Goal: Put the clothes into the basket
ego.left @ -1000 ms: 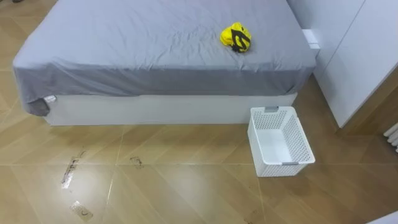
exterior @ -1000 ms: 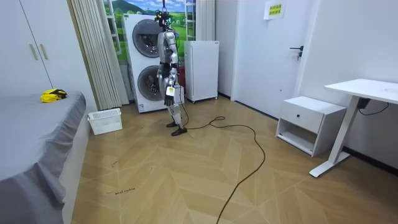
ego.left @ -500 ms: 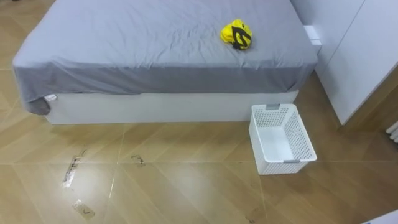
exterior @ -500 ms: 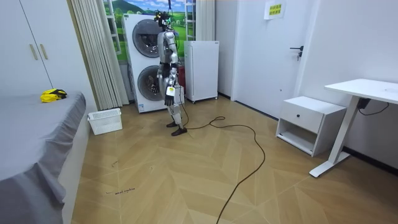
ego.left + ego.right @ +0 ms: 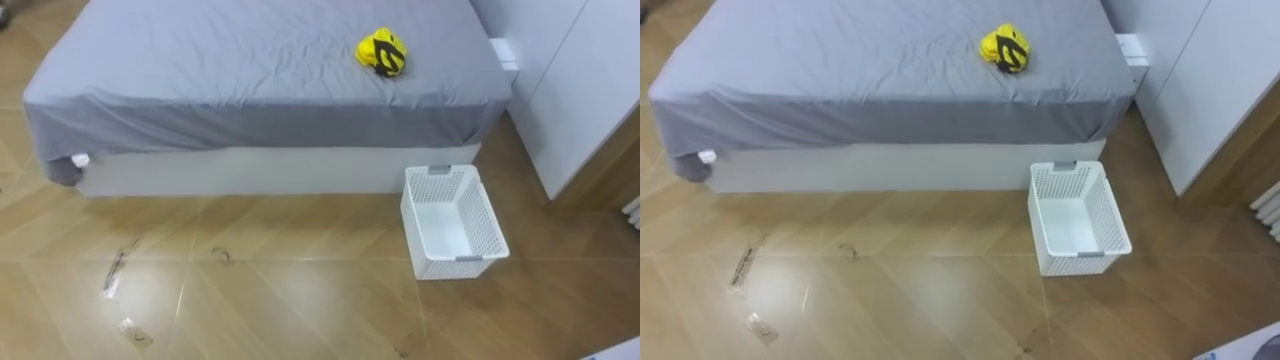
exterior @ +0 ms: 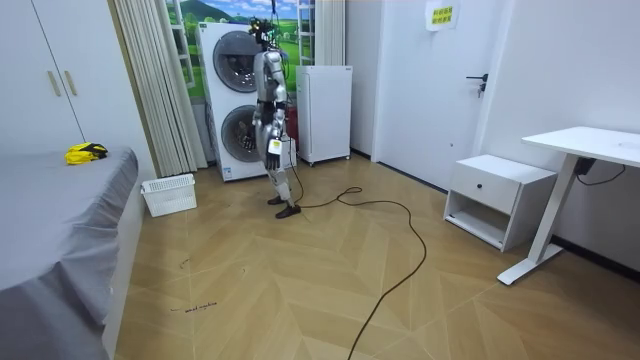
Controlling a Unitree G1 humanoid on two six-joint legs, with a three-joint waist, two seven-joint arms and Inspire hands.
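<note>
Nothing on the bed has moved; only the head camera has drifted slightly. From the left eye, yellow clothes lie bunched on the grey sheet, well back from the bed's near edge, and the white basket stands empty on the floor just beside it.

Across the room, the robot stands before stacked washing machines, its left robot hand hanging; open or closed cannot be told.

From the right eye, open floor leads in, but the cabinet crowds the basket: a careless step could kick it, or a short reach drag the sheet.
</note>
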